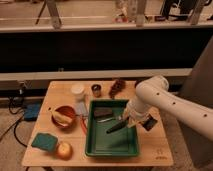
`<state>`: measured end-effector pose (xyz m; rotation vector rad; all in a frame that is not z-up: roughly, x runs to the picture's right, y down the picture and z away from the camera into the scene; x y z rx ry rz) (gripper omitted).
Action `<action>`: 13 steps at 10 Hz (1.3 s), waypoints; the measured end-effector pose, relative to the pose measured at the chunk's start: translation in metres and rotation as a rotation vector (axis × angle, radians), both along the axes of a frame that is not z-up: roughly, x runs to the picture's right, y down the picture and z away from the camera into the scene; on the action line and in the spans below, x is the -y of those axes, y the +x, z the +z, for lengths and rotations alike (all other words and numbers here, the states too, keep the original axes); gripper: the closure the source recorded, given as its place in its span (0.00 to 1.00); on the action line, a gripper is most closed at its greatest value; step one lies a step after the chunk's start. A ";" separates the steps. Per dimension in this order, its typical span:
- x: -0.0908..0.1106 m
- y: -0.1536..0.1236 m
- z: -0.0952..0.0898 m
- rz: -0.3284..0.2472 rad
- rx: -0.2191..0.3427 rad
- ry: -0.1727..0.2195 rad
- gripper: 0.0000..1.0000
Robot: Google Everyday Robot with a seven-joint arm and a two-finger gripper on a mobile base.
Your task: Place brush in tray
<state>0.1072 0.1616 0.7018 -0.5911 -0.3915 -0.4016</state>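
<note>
The green tray (111,151) sits on the wooden table, right of the middle. My gripper (129,121) hangs over the tray's right side, shut on the brush (117,126). The brush's dark handle slants down to the left over the tray floor. Its bristle end shows to the right of the gripper. A dark block (102,112) and a silvery metal utensil (106,120) lie in the far part of the tray.
A wooden bowl (64,116), a teal sponge (45,141) and a round fruit (63,149) are on the left. A white cup (77,91), a small dark cup (96,90) and a brown item (117,87) stand at the back. A red-handled utensil (82,125) lies beside the tray's left rim.
</note>
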 end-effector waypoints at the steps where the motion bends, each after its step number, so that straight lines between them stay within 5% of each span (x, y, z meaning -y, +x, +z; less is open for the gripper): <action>1: -0.002 -0.005 -0.003 -0.022 0.008 -0.002 0.98; 9: -0.032 -0.072 -0.004 -0.195 0.082 -0.042 0.98; 13: -0.036 -0.091 0.005 -0.231 0.109 -0.073 0.98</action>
